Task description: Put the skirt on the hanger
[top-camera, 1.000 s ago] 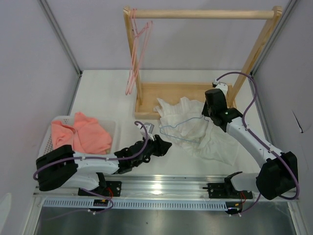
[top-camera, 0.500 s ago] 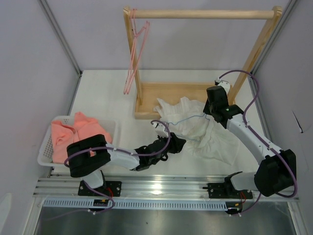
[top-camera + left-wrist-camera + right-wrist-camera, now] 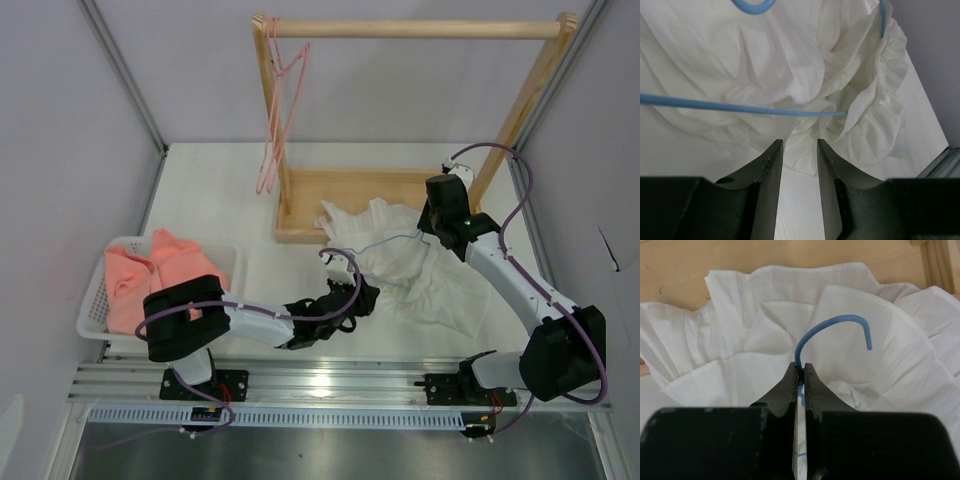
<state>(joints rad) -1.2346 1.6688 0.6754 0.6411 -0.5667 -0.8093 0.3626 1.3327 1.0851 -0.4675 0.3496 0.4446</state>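
Observation:
The white crinkled skirt (image 3: pixel 430 280) lies bunched on the table right of centre. The light-blue wire hanger (image 3: pixel 385 243) lies over it. My right gripper (image 3: pixel 427 233) is shut on the hanger's neck just below the hook (image 3: pixel 840 320), above the skirt's ruffles (image 3: pixel 740 350). My left gripper (image 3: pixel 366 296) is open and empty, low over the table at the skirt's near left edge. In the left wrist view the jaws (image 3: pixel 800 145) stand apart just short of the ruffled hem (image 3: pixel 810 135), and the hanger's bottom wire (image 3: pixel 740 107) crosses the skirt ahead of them.
A wooden rack (image 3: pixel 410 29) with a tray base (image 3: pixel 340 190) stands at the back. A pink wire hanger (image 3: pixel 280 110) hangs on its left end. A white basket (image 3: pixel 93 300) holding salmon-pink cloth (image 3: pixel 165 275) sits at the left.
My left arm has swung right and reached the skirt's near edge. My right gripper has stayed nearly still with the hanger. The pink hanger sways a little.

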